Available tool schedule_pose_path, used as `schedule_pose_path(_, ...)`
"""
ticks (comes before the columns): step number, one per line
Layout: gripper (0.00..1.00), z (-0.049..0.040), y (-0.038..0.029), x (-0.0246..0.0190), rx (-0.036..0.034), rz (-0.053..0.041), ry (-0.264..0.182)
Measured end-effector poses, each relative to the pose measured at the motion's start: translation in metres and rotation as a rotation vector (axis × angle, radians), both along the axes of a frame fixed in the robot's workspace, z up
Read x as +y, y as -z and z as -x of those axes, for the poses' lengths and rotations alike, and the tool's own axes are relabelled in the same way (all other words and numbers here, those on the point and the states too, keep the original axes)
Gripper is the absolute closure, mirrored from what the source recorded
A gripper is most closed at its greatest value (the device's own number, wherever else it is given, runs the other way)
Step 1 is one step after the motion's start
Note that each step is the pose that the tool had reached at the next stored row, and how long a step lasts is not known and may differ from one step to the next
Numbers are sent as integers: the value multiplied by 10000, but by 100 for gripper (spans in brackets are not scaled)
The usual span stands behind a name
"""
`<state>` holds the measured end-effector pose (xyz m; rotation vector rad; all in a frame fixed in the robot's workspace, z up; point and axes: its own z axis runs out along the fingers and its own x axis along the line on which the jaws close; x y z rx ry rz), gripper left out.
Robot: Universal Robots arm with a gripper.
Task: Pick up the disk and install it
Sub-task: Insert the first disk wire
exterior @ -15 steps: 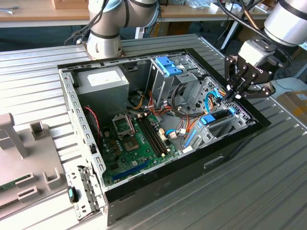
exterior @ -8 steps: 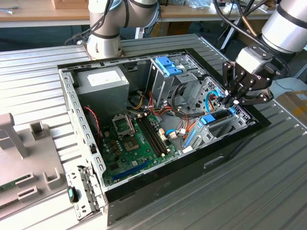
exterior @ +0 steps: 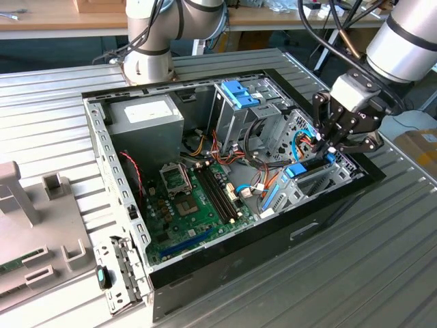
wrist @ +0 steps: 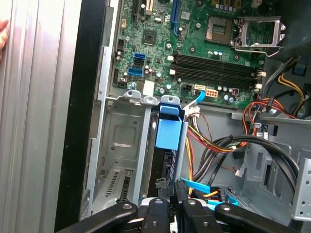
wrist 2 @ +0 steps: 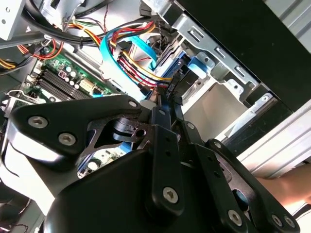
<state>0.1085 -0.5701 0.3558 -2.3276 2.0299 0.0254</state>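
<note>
The disk point(exterior: 304, 175) stands on edge inside the metal drive bay at the case's front corner, on the exterior view's right. Its light-blue rail point(wrist: 168, 132) and dark edge point(wrist: 163, 165) show in the first wrist view. My gripper point(exterior: 330, 148) hangs just above the bay over the disk's end. Both wrist views show the black fingers point(wrist: 160, 194) drawn close together, their tips point(wrist 2: 161, 104) by the disk's dark end point(wrist 2: 179, 88) beside the coloured cables. I cannot tell whether the tips touch the disk.
The open computer case point(exterior: 225, 263) lies on a ribbed metal table. Inside are a green motherboard point(exterior: 194, 198), a power supply point(exterior: 147, 116), a second cage with a blue latch point(exterior: 242, 94) and cable bundles point(wrist: 218, 145). A grey fixture point(exterior: 27, 225) stands left. A person's hand point(wrist: 3, 34) rests at the table.
</note>
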Motion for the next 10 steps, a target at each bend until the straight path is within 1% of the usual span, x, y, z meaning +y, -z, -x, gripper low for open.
schedule_pose_path(1, 84, 1, 2, 0, 0, 42, 63)
schedule_pose_path(4, 84, 1, 3, -1, -1, 46, 74)
schedule_pose_path(5, 84, 1, 4, 0, -1, 48, 166)
schedule_pose_path(7, 84, 1, 7, 0, 0, 52, 535)
schedule_pose_path(10, 84, 2, 9, 0, 1, 54, 826)
